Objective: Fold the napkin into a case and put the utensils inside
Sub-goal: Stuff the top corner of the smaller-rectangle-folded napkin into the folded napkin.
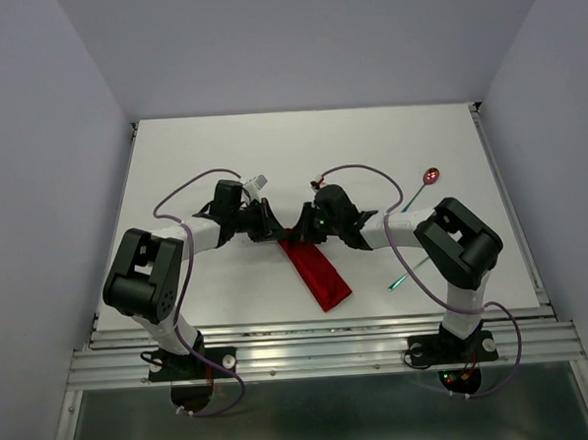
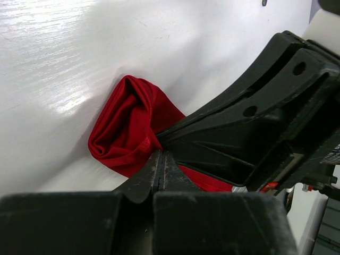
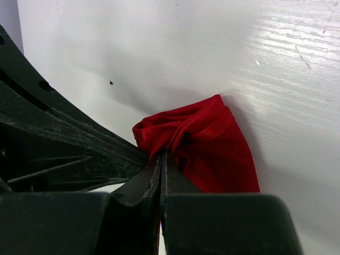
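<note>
The red napkin lies as a narrow folded strip in the middle of the table, running from the grippers toward the near edge. My left gripper and right gripper meet tip to tip at its far end. Both are shut on the bunched cloth there. The left wrist view shows the left gripper pinching the crumpled napkin. The right wrist view shows the right gripper pinching the napkin. The spoon lies at the far right. The teal-handled fork lies near the right arm.
The white table is walled by grey panels on three sides. A metal rail runs along the near edge. Purple cables loop over both arms. The right gripper's body fills the right half of the left wrist view.
</note>
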Tool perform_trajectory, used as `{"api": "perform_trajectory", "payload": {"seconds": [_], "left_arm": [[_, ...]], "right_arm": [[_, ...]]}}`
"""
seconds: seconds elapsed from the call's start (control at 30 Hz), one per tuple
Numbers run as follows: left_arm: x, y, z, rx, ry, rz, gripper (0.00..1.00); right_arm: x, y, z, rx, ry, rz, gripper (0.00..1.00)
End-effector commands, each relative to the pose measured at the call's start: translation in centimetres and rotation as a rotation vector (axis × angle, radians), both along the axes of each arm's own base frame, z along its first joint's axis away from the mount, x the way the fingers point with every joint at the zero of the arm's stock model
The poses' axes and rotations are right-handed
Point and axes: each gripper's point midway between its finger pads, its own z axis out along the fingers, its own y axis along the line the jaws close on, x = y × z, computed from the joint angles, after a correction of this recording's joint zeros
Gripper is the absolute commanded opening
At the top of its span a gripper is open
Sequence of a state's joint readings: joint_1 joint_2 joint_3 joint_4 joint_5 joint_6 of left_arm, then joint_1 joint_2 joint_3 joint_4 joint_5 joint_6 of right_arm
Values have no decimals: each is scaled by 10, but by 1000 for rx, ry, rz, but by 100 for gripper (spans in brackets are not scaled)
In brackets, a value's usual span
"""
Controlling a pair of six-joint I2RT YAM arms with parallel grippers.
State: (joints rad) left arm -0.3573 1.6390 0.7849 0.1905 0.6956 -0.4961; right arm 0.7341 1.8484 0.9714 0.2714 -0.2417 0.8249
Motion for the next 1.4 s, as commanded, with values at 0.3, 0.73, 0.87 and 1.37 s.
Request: {"api": "perform_trajectory", "payload": {"seconds": [0.3,0.73,0.87,1.37], "left_arm": [[2,-6,19,-59,-49,-26,0],[0,-4,11,-43,-29,-16,0],[1,-2,6,-33,-25,-5,0],[22,19,37,27,-118,101,0]], "right_arm": [[15,17,3,109,-32,-39,1],[34,23,-1,109,-28,-109,1],[26,15,17,129,-60,-101,1],[13,6,31,110,-70,-75,1]]}}
